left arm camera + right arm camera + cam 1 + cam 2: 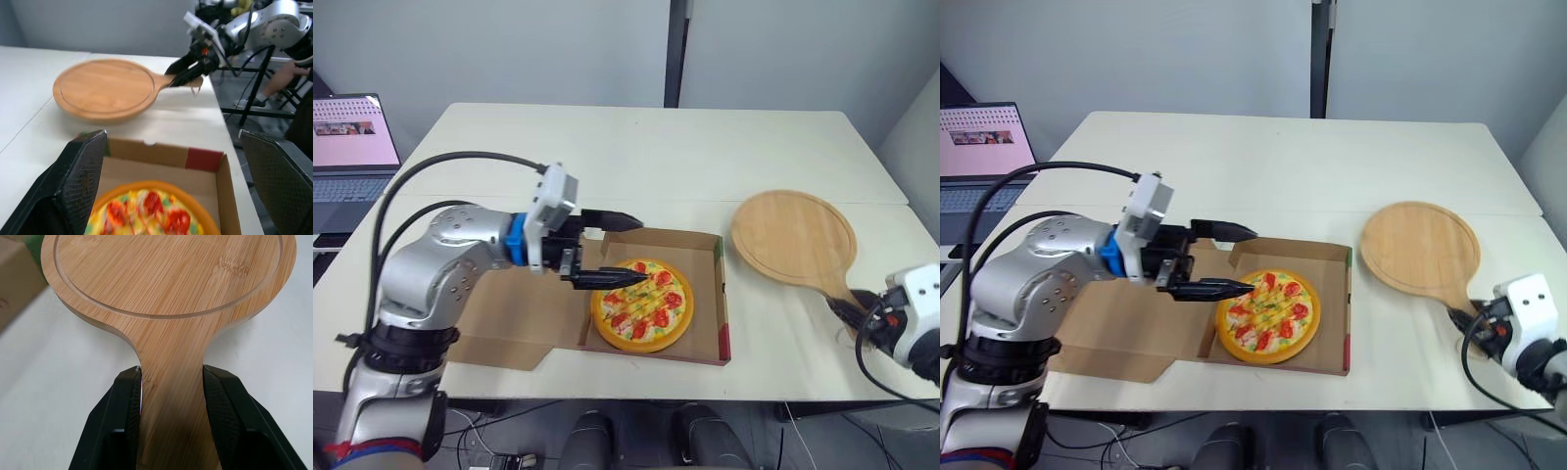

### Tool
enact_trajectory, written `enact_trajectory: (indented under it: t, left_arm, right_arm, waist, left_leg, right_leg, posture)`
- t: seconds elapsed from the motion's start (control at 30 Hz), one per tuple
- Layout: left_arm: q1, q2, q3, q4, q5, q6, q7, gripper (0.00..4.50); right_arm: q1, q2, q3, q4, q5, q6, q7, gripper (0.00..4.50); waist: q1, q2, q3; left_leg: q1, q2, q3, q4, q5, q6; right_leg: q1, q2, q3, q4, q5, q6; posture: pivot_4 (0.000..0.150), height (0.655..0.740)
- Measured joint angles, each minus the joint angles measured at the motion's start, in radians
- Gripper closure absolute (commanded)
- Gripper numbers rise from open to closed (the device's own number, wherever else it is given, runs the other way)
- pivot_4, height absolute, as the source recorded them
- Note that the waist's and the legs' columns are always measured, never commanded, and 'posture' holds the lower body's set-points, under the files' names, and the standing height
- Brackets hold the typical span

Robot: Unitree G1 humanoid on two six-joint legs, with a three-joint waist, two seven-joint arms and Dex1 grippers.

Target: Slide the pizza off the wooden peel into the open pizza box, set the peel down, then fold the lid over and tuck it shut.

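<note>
Two steps ~done: round red-topped pizza [641, 305] in open cardboard box [705, 241], ctr frame; round wooden peel [793, 235] just above white bench [656, 157], frame right, right pincer [847, 311] clamping handle [171, 396]; left pincer [643, 250] open. Next: release, fold lid [509, 323].

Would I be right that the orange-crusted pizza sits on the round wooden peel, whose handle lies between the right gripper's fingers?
Not quite: the orange-crusted pizza lies in the open cardboard box, as the left eye view shows; the round wooden peel is bare. Its handle does lie between the right gripper's fingers.
</note>
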State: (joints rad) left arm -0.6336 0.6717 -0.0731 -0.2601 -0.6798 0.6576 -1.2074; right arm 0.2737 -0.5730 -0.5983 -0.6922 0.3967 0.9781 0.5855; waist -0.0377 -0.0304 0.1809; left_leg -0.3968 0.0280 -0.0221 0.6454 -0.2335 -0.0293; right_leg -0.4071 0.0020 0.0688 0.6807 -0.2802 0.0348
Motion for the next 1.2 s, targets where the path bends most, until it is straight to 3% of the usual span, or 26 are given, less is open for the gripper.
enact_trajectory:
  t: [0.4, 0.67, 0.7, 0.93, 1.2]
  left_arm:
    - [-0.007, -0.04, -0.06, -0.001, 0.023, -0.029, -0.027, 0.0]
    - [0.025, -0.001, -0.058, -0.048, -0.008, -0.002, -0.069, 0.0]
    - [0.032, 0.003, -0.054, -0.048, -0.008, -0.002, -0.068, 0.0]
    - [0.171, 0.049, 0.047, -0.104, -0.064, 0.058, 0.015, 0.0]
    - [0.381, 0.095, 0.256, -0.176, -0.128, 0.118, 0.162, 0.0]
  right_arm:
    - [0.006, 0.022, 0.093, 0.109, -0.033, -0.012, -0.091, 2.89]
    - [0.031, -0.03, 0.044, 0.12, -0.014, -0.012, -0.079, 0.2]
    - [0.038, -0.042, 0.023, 0.116, -0.006, -0.012, -0.065, 0.04]
    - [-0.023, -0.197, -0.04, 0.111, 0.057, -0.108, 0.076, 0.04]
    - [-0.313, -0.315, 0.178, 0.17, 0.097, -0.214, 0.197, 0.04]
  waist:
    - [-0.003, 0.001, 0.0]
    - [0.003, 0.001, -0.001]
    - [0.003, 0.001, -0.001]
    - [-0.015, 0.001, -0.001]
    - [-0.014, 0.0, 0.0]
  left_leg:
    - [0.0, 0.0, 0.0, 0.0, 0.0, 0.0]
    - [0.0, 0.0, 0.0, 0.0, 0.0, 0.0]
    - [0.0, 0.0, 0.0, 0.0, 0.0, 0.0]
    - [0.002, 0.001, 0.0, 0.0, 0.0, 0.0]
    - [0.002, 0.001, 0.0, 0.0, 0.0, 0.0]
  right_leg:
    - [0.0, 0.0, 0.0, 0.0, 0.0, 0.0]
    - [0.0, 0.0, 0.0, -0.001, 0.0, 0.0]
    - [0.0, 0.0, 0.0, -0.001, 0.0, 0.0]
    - [0.001, 0.001, 0.001, 0.0, 0.0, 0.0]
    - [0.002, 0.0, 0.0, -0.001, 0.0, 0.0]
  posture:
    - [0.15, 0.7306]
    - [0.15, 0.7306]
    - [0.15, 0.7306]
    - [0.15, 0.7306]
    - [0.15, 0.7306]
